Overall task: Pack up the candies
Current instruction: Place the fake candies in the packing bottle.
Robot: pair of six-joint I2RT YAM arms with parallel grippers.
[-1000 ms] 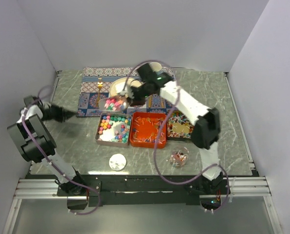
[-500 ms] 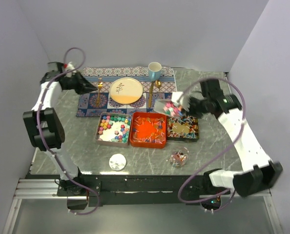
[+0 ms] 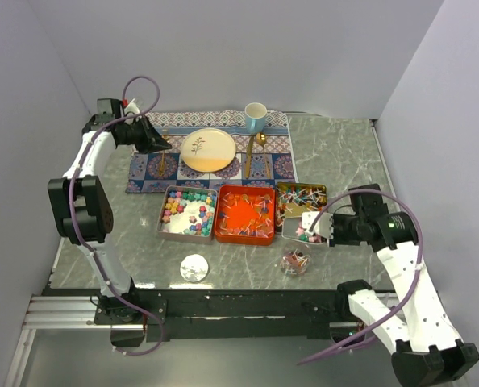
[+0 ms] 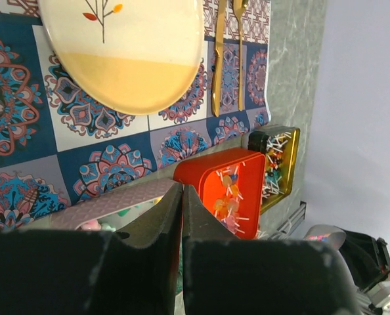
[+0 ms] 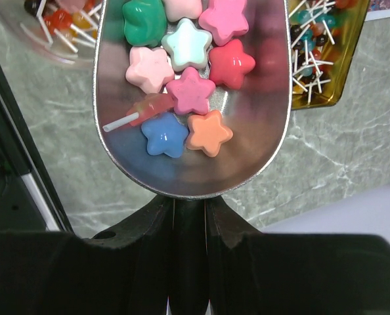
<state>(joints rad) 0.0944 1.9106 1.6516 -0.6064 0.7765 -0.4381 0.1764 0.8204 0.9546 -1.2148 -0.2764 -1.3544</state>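
Pastel star-shaped candies and one red stick sweet lie in a metal scoop. My right gripper is shut on the scoop's handle. From above, the scoop hangs between the gold tin and a small clear jar holding a few sweets; my right gripper is to the right of it. More candies fill the silver tin, the red tin and the gold tin. My left gripper is shut and empty over the patterned mat's left end. In the left wrist view, my left gripper hangs above the mat.
On the patterned mat at the back stand a cream plate, gold cutlery and a blue cup. A round white lid lies near the front edge. White walls close in on both sides.
My right arm has carried the loaded scoop from over the mat, past the gold tin, down beside the clear jar. My left arm has swung from the left side up to the mat's far-left end.
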